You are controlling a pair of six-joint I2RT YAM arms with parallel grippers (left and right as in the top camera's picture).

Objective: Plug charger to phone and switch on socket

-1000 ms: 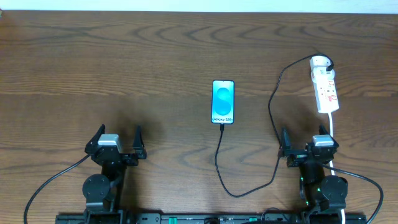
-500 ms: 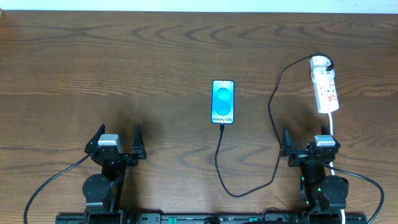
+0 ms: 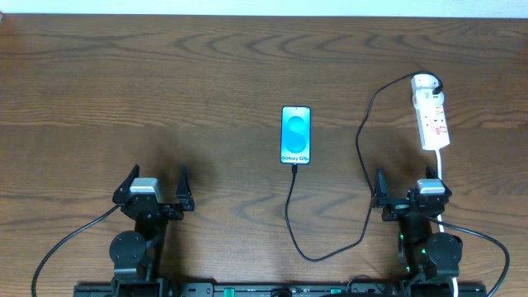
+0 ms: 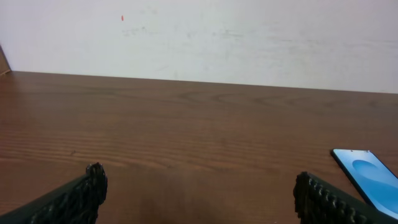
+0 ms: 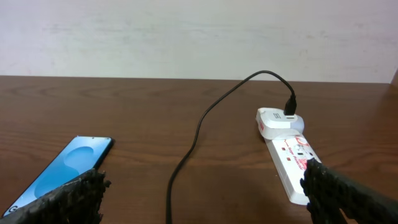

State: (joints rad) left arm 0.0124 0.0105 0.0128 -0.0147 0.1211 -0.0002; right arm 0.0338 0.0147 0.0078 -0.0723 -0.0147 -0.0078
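Dark wooden tabletop, both arms parked at the near edge. Left end effector raised over bare wood, fingers spread wide, nothing between them; in the left wrist view only wood grain lies between the two black tips. Right end effector likewise fully spread and holding nothing. Phone lies flat, screen up and lit blue-white, around mid-table, between the two arms and farther back than both. Charger meets the phone's near short edge with its connector tip; how deep the tip sits is too small to tell. From there the black cable runs toward the near edge, loops right, climbs past the left side of the right end effector and arcs over to a white adapter plugged in at the far end of the socket. Socket lies lengthwise on the right, directly beyond the right end effector, apart from it. Its white cord trails back beside that arm. Switch position not readable.
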